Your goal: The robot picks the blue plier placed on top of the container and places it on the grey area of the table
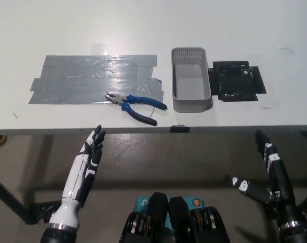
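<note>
Pliers lie flat on the white counter, jaws end on the lower right corner of the grey tape patch, blue handles pointing off it toward the counter's front edge. Grey basket stands just right of the pliers, not touching, nothing in it. A black mat lies just right of the basket. White left hand is held above table height in front of the counter's front edge, left of the pliers, fingers straight and apart, holding nothing. Black right hand is above table height, in front of the edge and right of the basket, fingers spread, holding nothing.
</note>
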Available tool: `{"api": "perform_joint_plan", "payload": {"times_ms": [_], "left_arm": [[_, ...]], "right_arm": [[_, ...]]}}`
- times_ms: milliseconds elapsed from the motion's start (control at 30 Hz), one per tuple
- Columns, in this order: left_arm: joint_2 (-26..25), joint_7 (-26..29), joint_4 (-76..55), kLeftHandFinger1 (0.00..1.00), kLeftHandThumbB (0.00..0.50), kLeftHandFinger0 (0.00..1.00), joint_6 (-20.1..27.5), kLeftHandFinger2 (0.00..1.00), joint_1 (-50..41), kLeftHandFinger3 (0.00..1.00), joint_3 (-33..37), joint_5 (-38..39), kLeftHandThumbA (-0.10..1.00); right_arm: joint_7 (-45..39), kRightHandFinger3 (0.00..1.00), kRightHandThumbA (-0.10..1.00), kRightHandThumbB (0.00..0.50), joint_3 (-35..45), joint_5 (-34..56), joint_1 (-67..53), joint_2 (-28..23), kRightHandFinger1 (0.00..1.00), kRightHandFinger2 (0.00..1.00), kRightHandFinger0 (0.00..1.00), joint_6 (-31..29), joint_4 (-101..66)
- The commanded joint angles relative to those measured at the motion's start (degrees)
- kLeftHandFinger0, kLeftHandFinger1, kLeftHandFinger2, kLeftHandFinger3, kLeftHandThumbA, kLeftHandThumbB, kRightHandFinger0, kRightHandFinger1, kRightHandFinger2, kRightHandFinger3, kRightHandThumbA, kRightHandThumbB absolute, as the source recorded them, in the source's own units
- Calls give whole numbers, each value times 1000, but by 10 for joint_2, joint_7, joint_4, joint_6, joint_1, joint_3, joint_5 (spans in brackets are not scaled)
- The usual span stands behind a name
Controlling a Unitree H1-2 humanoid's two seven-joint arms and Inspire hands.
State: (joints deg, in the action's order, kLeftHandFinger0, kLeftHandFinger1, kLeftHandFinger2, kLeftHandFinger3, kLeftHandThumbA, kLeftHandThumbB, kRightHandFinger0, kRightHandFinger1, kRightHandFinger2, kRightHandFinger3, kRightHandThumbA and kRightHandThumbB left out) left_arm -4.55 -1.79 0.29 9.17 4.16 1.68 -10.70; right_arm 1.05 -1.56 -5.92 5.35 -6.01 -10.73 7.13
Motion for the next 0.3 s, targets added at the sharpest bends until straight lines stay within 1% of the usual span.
{"api": "perform_joint_plan", "payload": {"times_ms": [0,33,67,100,133,267], "left_arm": [[-3,10,-22,1000,59,1000,20,1000,-1,1000,-7,9,1000],[-3,10,-21,1000,58,1000,21,1000,-3,1000,-7,9,1000],[-3,10,-20,1000,54,1000,24,1000,-4,1000,-9,11,1000],[-3,9,-21,1000,51,1000,22,1000,-5,1000,-9,12,1000],[-4,8,-20,1000,41,1000,23,1000,-7,1000,-10,16,1000],[-4,7,-25,1000,41,1000,20,1000,-16,1000,-12,18,1000]], "right_arm": [[-16,1000,967,148,-14,-4,0,-6,1000,1000,1000,-46,-13],[-16,1000,964,148,-16,-4,-2,-6,1000,1000,1000,-45,-14],[-19,1000,940,161,-18,1,-3,-4,1000,1000,1000,-43,-16],[-20,1000,941,172,-20,2,-4,-4,1000,1000,1000,-43,-15],[-21,1000,942,172,-23,0,-5,-5,1000,1000,1000,-45,-15],[-20,1000,938,200,-26,0,-10,-2,1000,1000,1000,-39,-20]]}}
